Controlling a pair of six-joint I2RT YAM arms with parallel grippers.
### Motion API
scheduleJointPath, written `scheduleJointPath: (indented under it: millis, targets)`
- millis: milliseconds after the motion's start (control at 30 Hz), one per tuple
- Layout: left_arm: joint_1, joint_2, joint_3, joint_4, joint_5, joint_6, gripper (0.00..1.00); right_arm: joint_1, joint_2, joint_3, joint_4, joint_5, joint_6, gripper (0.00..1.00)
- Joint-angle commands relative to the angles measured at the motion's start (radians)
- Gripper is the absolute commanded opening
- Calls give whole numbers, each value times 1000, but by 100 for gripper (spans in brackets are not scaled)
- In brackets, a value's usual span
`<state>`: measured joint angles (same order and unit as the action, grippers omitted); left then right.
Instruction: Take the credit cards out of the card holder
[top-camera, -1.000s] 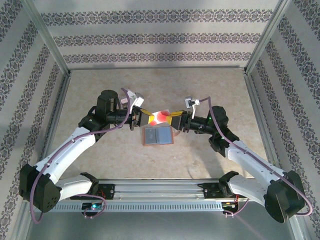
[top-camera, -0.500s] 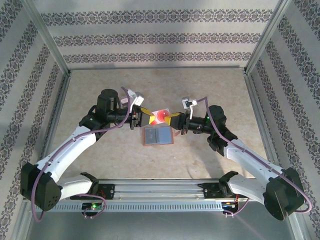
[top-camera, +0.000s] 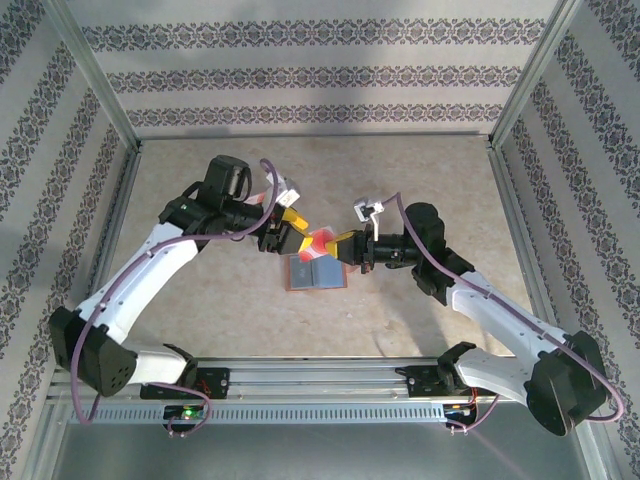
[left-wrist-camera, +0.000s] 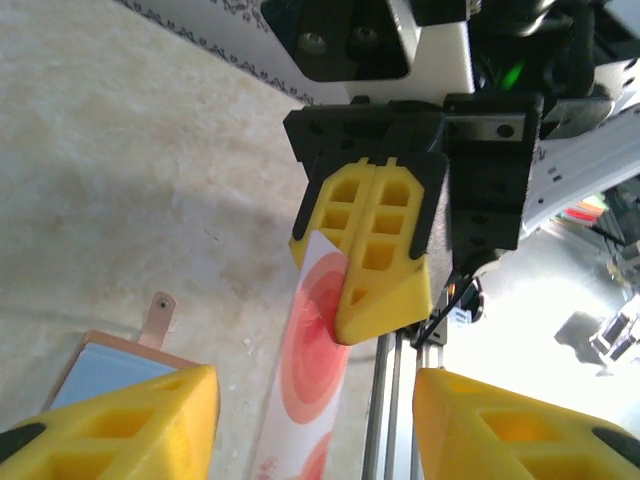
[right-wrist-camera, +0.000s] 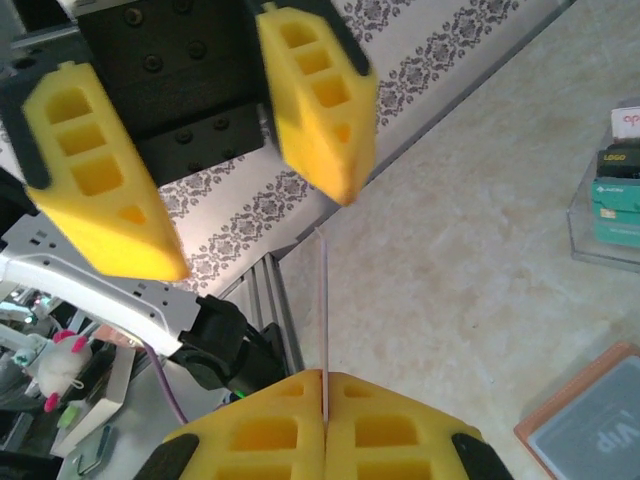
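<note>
A white credit card (top-camera: 322, 240) with red and pink rings hangs in the air above the card holder (top-camera: 315, 272). The tan holder lies open on the table, grey-blue pockets up. My right gripper (top-camera: 344, 247) is shut on the card's right end; in the right wrist view the credit card (right-wrist-camera: 323, 300) stands edge-on between the closed right gripper (right-wrist-camera: 325, 385). My left gripper (top-camera: 292, 236) is open at the card's other end. In the left wrist view the left gripper (left-wrist-camera: 315, 425) has a finger on each side of the credit card (left-wrist-camera: 315, 350), apart from it. The card holder (left-wrist-camera: 105, 355) shows below.
A clear stand with a teal, black and red stack (right-wrist-camera: 612, 190) sits on the table to one side. The metal rail (top-camera: 320, 380) runs along the near edge. Patterned walls with metal posts (top-camera: 100, 80) close in the table on three sides.
My left gripper has opened and let go of the card. The right gripper has shut on the card's other end and now holds it alone.
</note>
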<state>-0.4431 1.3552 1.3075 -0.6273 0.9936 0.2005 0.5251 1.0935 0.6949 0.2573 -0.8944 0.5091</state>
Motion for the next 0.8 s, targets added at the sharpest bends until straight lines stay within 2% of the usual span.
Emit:
scheduleJointPath:
  millis: [0, 167, 300, 400, 500, 567, 633, 700, 767]
  targets:
    - [3, 43, 63, -168, 33, 152, 53, 21, 11, 47, -5, -49, -35, 0]
    - [3, 77, 77, -170, 14, 167, 52, 37, 14, 58, -21, -44, -48, 0]
    - [5, 91, 80, -200, 55, 191, 35, 38, 11, 61, -32, -34, -56, 0]
    - [14, 81, 63, -191, 70, 183, 30, 34, 13, 60, -38, -32, -62, 0]
    - [31, 70, 49, -177, 87, 173, 14, 32, 21, 59, -38, -28, -64, 0]
    - [38, 65, 47, -178, 89, 169, 3, 33, 29, 62, -39, -25, -62, 7]
    - [44, 61, 50, -189, 90, 180, 0, 33, 32, 66, -48, -16, -63, 15]
    - [55, 55, 50, -189, 77, 186, 0, 31, 32, 70, -64, 4, -68, 28]
    - [70, 44, 46, -183, 42, 198, 0, 32, 28, 77, -96, 37, -77, 49]
